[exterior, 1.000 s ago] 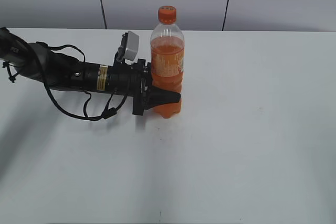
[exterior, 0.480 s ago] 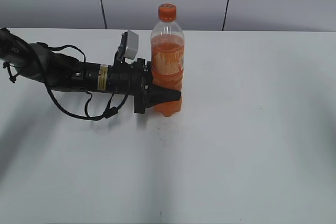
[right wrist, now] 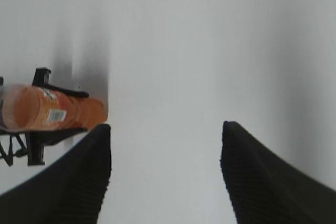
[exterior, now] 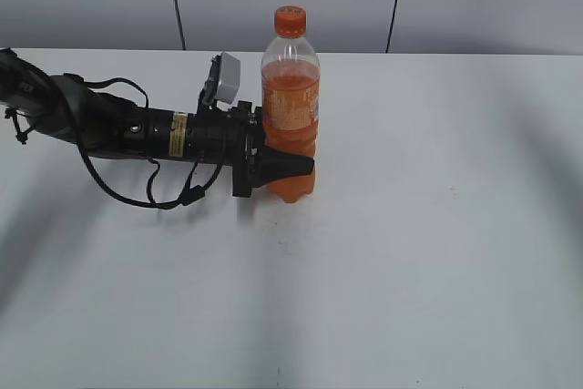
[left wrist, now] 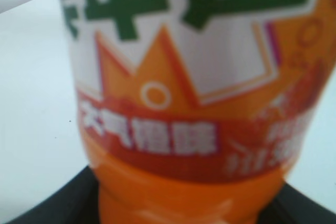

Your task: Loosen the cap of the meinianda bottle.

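Left gripper (exterior: 290, 168) clamps meinianda bottle (exterior: 291, 107) mid-table — right side bare.

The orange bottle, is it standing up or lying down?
Standing up. The orange bottle sits on the table, cap on top.

From the left wrist, the meinianda bottle (left wrist: 194, 103) fills the frame, blurred, its cap cut off above. The right pincer (right wrist: 165, 174) (only two dark fingers) stays out of the exterior view.
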Action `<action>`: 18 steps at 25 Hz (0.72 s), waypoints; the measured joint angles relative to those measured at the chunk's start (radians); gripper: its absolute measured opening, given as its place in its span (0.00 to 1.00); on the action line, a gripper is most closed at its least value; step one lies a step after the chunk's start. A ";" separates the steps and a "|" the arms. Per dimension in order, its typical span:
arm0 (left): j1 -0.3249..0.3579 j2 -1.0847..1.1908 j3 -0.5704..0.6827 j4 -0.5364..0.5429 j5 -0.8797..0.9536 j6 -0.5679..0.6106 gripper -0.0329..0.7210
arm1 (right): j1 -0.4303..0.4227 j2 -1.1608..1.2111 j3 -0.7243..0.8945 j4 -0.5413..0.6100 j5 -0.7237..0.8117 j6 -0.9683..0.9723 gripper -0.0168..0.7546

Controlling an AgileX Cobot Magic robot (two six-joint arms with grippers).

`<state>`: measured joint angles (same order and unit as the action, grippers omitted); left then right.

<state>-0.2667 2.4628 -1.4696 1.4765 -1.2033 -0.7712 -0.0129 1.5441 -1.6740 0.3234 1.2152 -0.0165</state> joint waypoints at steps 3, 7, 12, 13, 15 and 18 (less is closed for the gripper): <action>0.000 0.000 0.000 0.000 0.000 0.000 0.58 | 0.000 0.107 -0.123 0.000 0.000 0.011 0.66; 0.000 0.000 0.000 0.000 -0.001 0.000 0.58 | 0.000 0.197 -0.207 0.000 0.001 0.031 0.66; 0.000 0.000 0.000 0.001 -0.002 0.000 0.58 | 0.019 0.233 -0.220 -0.001 0.001 0.082 0.66; 0.000 0.000 0.000 0.001 -0.002 0.001 0.58 | 0.035 0.238 -0.220 -0.001 0.001 0.095 0.66; 0.000 0.000 0.000 0.002 -0.002 0.004 0.58 | 0.077 0.249 -0.221 -0.001 0.001 0.122 0.66; -0.002 0.000 0.000 0.004 -0.002 0.014 0.58 | 0.164 0.273 -0.229 -0.001 0.001 0.153 0.66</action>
<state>-0.2684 2.4628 -1.4696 1.4804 -1.2051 -0.7571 0.1510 1.8175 -1.9026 0.3223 1.2157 0.1364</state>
